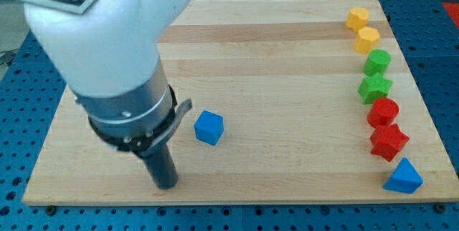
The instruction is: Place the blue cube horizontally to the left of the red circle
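- Arm housing [107,37]: fills the view's upper left, cut off by the top edge, hiding part of the surface [272,59] behind it.
- My tip [166,185]: rests near the surface's bottom edge, lower left of the blue cube [209,128], apart from it.
- Pincer: not fitted; only the rod shows.
- Blue cube: left of centre, well apart from the right-hand column.
- Right column, top to bottom: two yellow blocks [357,19] [368,39], shapes unclear; green cylinder [377,62]; green star [375,87]; red circle [383,111]; red star [389,142]; blue triangle [404,176].
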### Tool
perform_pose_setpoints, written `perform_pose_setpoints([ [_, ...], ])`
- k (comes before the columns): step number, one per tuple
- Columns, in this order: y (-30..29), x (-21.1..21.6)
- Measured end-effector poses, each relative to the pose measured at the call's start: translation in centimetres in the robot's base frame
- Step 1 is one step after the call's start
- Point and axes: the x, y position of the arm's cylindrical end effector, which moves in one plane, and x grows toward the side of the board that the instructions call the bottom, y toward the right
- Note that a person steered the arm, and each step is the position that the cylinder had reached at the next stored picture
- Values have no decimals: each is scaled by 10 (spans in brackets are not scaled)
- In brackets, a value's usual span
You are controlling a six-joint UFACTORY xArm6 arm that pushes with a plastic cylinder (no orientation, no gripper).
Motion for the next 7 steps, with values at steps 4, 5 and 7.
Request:
perform_pose_setpoints([
  [4, 65, -109],
  [5, 33, -86],
  [7, -21, -30],
])
